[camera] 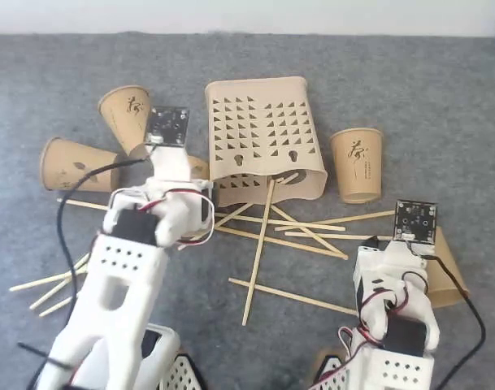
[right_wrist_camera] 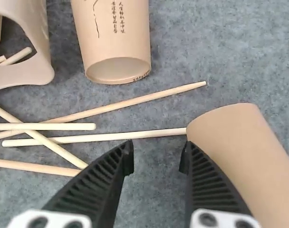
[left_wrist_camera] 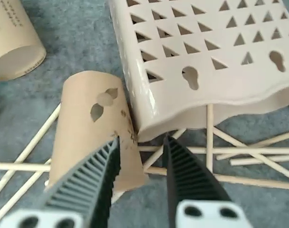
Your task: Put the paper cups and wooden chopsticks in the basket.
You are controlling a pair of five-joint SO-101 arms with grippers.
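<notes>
Both pairs of fingers apart, the left gripper (left_wrist_camera: 141, 140) is being held at a toppled paper cup (left_wrist_camera: 87, 137) beside the basket (left_wrist_camera: 191, 57), the right gripper (right_wrist_camera: 158, 145) at a second paper cup (right_wrist_camera: 239, 147) by chopsticks (right_wrist_camera: 97, 137).

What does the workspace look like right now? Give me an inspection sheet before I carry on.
Surface: grey carpet-like mat.
Job's things: basket lies on its side, mouth toward the arms. Five paper cups are outside it. Chopsticks are scattered, a few reaching into the basket's mouth.
Clutter: nothing seen.
Grippers: left gripper open, at a cup lying beside the basket. Right gripper open, beside a second cup.
Cables: black cable loops off the left arm; another cable runs along the right arm.
Surroundings: pale strip beyond the mat's far edge.
</notes>
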